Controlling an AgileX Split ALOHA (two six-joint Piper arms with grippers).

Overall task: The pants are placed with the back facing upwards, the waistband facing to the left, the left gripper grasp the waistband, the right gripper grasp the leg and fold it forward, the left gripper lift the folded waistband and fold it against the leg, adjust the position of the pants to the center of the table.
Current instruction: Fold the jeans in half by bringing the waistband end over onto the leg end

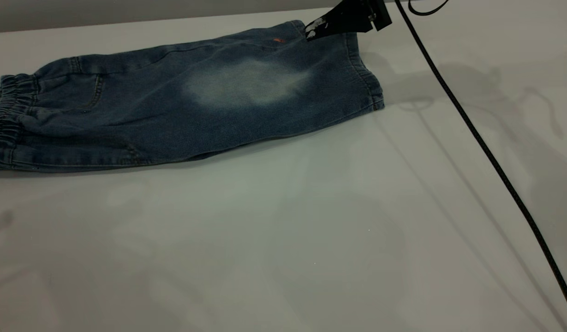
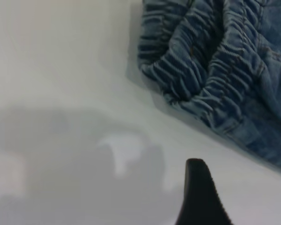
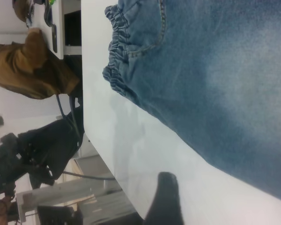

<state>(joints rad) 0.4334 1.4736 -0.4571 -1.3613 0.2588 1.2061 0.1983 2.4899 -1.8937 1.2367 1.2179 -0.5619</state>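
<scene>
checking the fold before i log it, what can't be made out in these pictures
- Left gripper: only one finger enters the left wrist view; jaws cut by the edge.
- Right gripper: cropped by the exterior view's top edge.
- Pants: folded, underside leg hidden.
- Waistband: left edge crops it.

A black cable [image 1: 486, 152] runs across the surface. A person in a brown jacket [image 3: 30, 65] sits beyond the edge.

The whitish-grey counter [image 1: 311, 240] carries the blue denim pants [image 1: 182, 106], lying flat toward its far left, gathered waistband [image 1: 6, 120] at the left edge.
</scene>
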